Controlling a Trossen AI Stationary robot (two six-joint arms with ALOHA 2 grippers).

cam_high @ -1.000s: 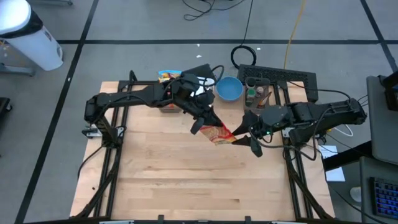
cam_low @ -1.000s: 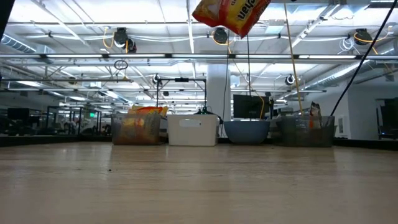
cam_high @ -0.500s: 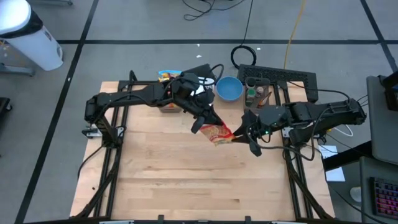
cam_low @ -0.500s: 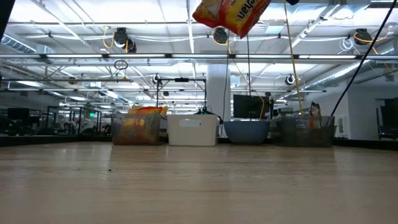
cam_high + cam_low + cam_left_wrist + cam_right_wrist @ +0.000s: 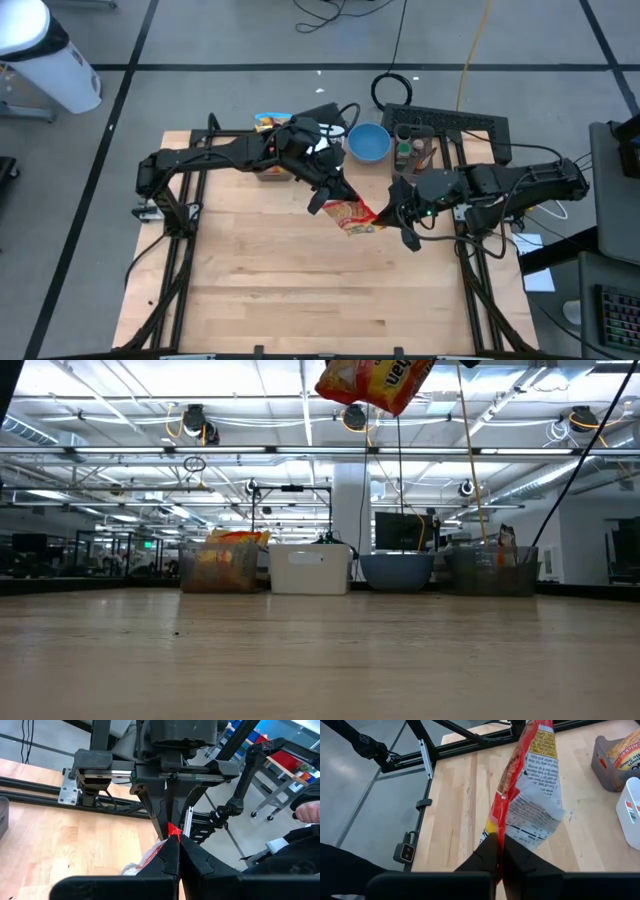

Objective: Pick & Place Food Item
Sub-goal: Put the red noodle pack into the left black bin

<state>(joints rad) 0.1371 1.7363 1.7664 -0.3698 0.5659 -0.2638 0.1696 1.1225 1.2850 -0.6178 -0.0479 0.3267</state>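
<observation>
A red and yellow chip bag [image 5: 349,214] is held up in the air over the middle of the wooden table [image 5: 280,290]. In the low view the chip bag [image 5: 374,382] is seen high above the tabletop, at about 12 o'clock. It is not touching the wood.

The bag is pinched from two sides. The left gripper [image 5: 333,192] is closed on the bag's edge at about 10 o'clock from the bag. In the left wrist view its fingers [image 5: 172,861] are pressed tight together on a red corner of the bag. The right gripper [image 5: 392,217] is closed on the other end, at about 3 o'clock from the bag. In the right wrist view its fingers [image 5: 496,855] are squeezed on the red edge, and the printed back of the bag [image 5: 530,795] is seen over the table.

Along the far edge of the table, a row of things is set. A clear bin of snack bags [image 5: 218,563] is at 11 o'clock from the bag, with a white box [image 5: 309,568] just beside it. A blue bowl [image 5: 368,143] is at 1 o'clock, near a clear bin [image 5: 490,569].
</observation>
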